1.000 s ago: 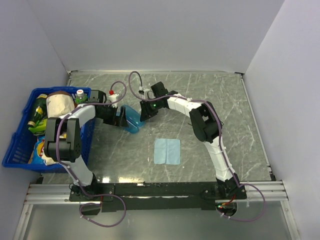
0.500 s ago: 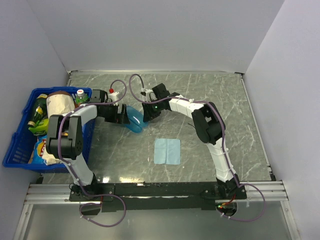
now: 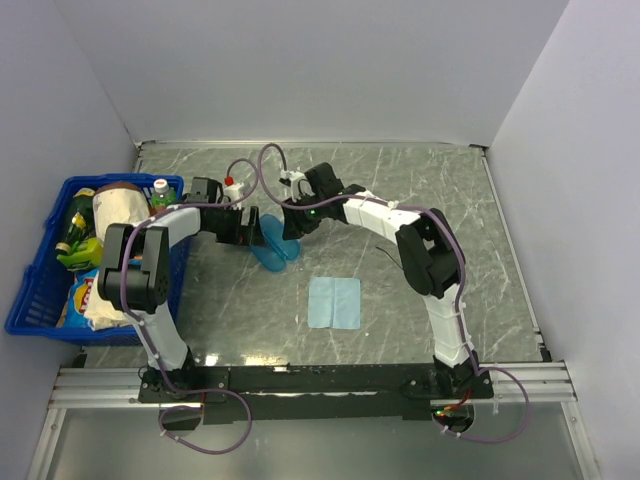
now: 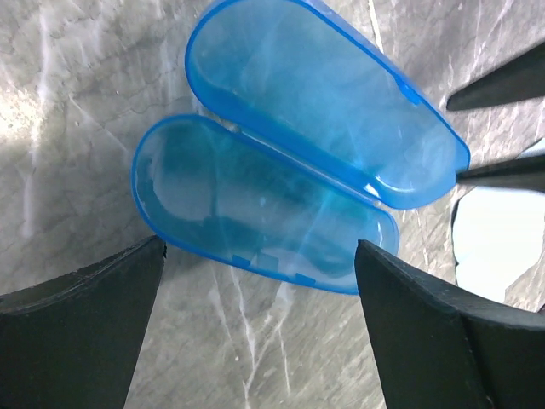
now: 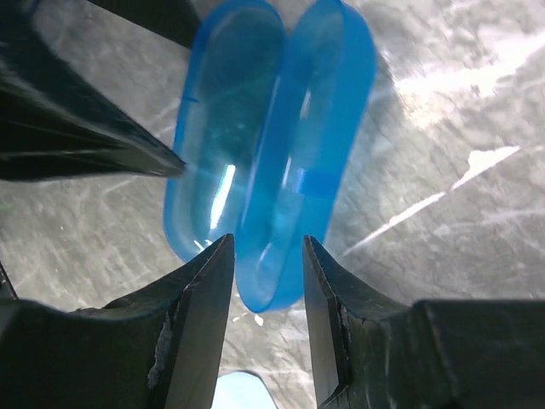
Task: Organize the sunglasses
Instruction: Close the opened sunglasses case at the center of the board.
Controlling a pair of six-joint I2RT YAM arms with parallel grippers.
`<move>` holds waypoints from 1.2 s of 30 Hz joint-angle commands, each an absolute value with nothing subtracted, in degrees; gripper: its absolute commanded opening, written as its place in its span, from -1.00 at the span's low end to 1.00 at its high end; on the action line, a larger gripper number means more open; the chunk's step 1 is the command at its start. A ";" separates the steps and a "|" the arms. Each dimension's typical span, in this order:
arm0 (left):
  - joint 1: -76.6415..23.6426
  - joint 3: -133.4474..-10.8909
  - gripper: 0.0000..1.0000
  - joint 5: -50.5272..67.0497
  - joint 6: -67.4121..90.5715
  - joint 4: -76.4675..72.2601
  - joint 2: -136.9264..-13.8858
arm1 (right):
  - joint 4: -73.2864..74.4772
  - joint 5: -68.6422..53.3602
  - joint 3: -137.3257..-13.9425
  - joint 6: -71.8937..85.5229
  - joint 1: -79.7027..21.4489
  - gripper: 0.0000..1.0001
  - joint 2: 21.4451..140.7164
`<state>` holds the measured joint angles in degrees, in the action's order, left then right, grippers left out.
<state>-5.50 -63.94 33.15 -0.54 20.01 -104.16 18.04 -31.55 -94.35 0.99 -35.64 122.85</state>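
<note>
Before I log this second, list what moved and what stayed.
The blue case slid slightly right and lies opened flatter. The left gripper followed it rightward and sits open astride one half. The right gripper barely shifted and is opening above the other half's end; its elbow swung outward. The cloth and basket stayed put.
</note>
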 commanded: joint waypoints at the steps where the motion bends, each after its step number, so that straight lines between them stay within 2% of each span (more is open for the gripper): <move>1: -5.71 -66.97 0.98 34.45 2.28 19.34 -105.47 | 16.17 -33.48 -93.51 0.44 -36.56 -0.09 120.76; 4: -5.71 -67.85 0.98 34.37 2.81 19.77 -105.91 | 16.96 -33.31 -94.48 0.44 -36.39 0.01 121.20; 8: -5.63 -68.03 0.96 34.01 2.55 19.95 -105.65 | 17.31 -35.58 -95.80 -0.62 -34.02 0.39 121.11; 14: -5.71 -68.20 0.96 35.24 3.43 20.22 -105.91 | 17.84 -45.25 -99.05 2.55 -27.44 0.49 122.69; 16: -5.63 -68.29 0.96 35.07 3.78 20.13 -106.43 | 17.40 -48.15 -99.14 3.16 -26.55 0.46 124.09; 19: -5.62 -68.73 0.97 34.98 4.30 19.78 -107.05 | 18.89 -53.76 -100.37 3.16 -26.02 0.26 127.07; 21: -5.62 -69.43 0.98 35.59 4.57 19.95 -107.57 | 18.90 -56.24 -101.42 4.47 -26.28 0.22 128.66; 22: -5.62 -69.87 0.95 36.03 4.66 20.04 -107.75 | 18.72 -58.43 -101.69 5.00 -26.54 0.10 129.80; 23: -5.62 -70.13 0.91 36.30 4.66 20.47 -107.93 | 18.81 -58.97 -102.39 5.27 -26.54 0.07 130.25; 32: -5.27 -70.23 0.62 38.58 4.75 20.22 -107.67 | 19.34 -58.80 -104.68 7.82 -27.07 -0.11 133.68; 36: -5.27 -70.40 0.60 39.29 4.75 20.56 -108.28 | 17.50 -62.12 -103.45 9.13 -26.81 -0.19 133.68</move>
<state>-5.43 -68.49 36.47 4.21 20.47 -107.85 20.08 -56.97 -101.30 7.29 -27.46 133.58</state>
